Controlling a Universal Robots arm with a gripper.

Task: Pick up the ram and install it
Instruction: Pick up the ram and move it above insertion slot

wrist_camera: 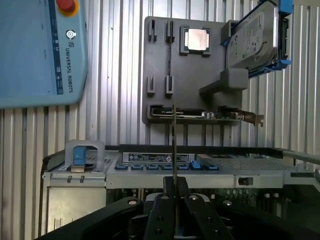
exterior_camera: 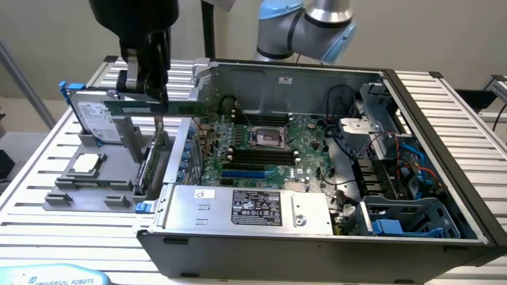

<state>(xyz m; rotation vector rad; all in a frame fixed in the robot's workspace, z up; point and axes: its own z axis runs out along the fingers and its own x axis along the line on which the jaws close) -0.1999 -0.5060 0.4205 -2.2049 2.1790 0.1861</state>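
Note:
My gripper (exterior_camera: 145,94) is shut on the ram (exterior_camera: 180,107), a long thin green stick held level in the air. It hangs above the open computer case's wall on the exterior view's left, between the grey holder (exterior_camera: 89,196) and the motherboard (exterior_camera: 305,139). In the wrist view the ram (wrist_camera: 173,145) appears edge-on as a thin line rising from between my two black fingers (wrist_camera: 161,210), with my gripper (wrist_camera: 175,197) clamped around it. The black memory slots (exterior_camera: 257,155) lie on the motherboard, lower and toward the exterior view's right of the ram.
The grey holder (wrist_camera: 160,65) carries a processor chip (exterior_camera: 85,163), a hard drive (exterior_camera: 99,119) in a blue frame and a card with a metal bracket (wrist_camera: 210,115). A power supply (exterior_camera: 253,206) fills the case front. A teach pendant (wrist_camera: 35,50) lies on the slatted table.

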